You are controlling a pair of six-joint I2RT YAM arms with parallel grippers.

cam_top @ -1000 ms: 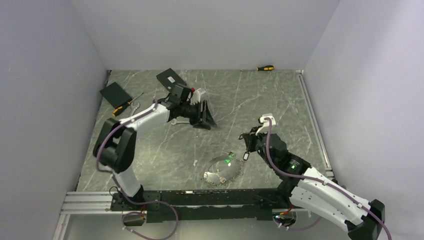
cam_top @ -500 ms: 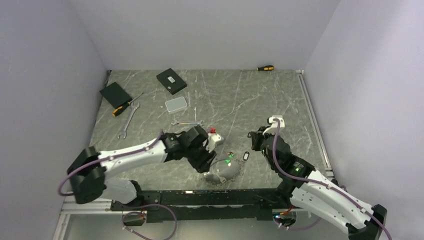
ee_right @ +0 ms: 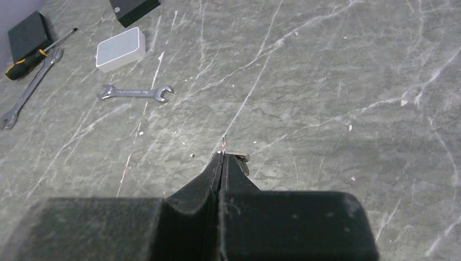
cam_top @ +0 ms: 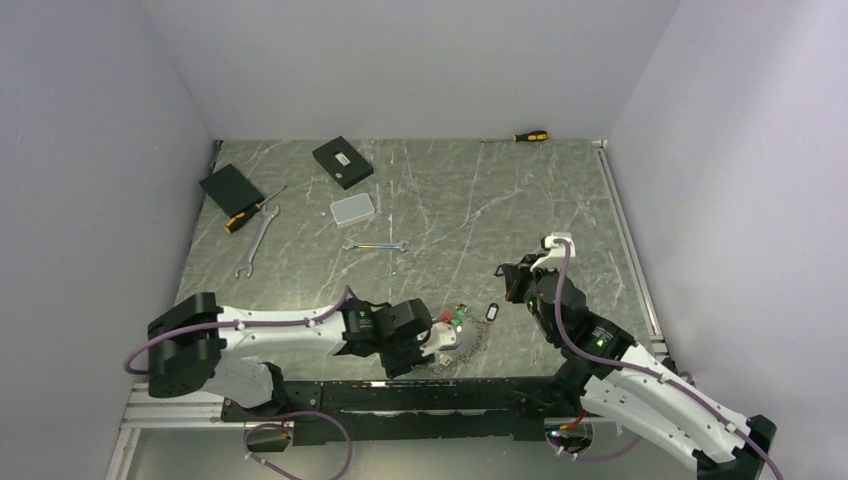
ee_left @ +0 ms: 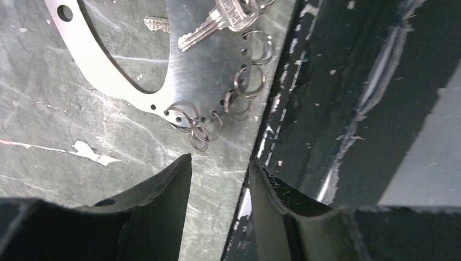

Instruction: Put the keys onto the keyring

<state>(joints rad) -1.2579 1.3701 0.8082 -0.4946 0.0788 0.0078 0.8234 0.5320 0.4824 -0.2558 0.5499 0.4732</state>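
Overhead view of a grey marbled worktop point(cam_top: 480, 200) with two robot arms reaching in from the bottom edge. The keyring point(cam_top: 452, 338) lies low and centre in the frame, close to the black rail point(cam_top: 400, 392) along the worktop's near edge. The left arm stretches low and almost flat from the lower left, and the left gripper point(cam_top: 412, 348) sits just beside the keyring's left side, far nearer to it than the other arm. In the left wrist view the keyring point(ee_left: 190, 70) shows as a flat silver crescent plate, curving from the upper left down to the centre of the frame. Small split rings point(ee_left: 239, 100) hang from holes along its edge, and a few silver keys point(ee_left: 223, 16) sit at the top. The left gripper point(ee_left: 220, 160) has its fingers apart and holds nothing, and the ring-fringed edge lies straight ahead of the tips, not touching them. The right arm bends up from the lower right, and the right gripper point(cam_top: 512, 283) is up and to the right of the keyring, well apart from it. A tagged key point(cam_top: 491, 312) lies on the worktop between the two. In the right wrist view the right gripper point(ee_right: 222, 159) is pressed together on a small metal piece point(ee_right: 224, 144), probably a key seen edge-on.
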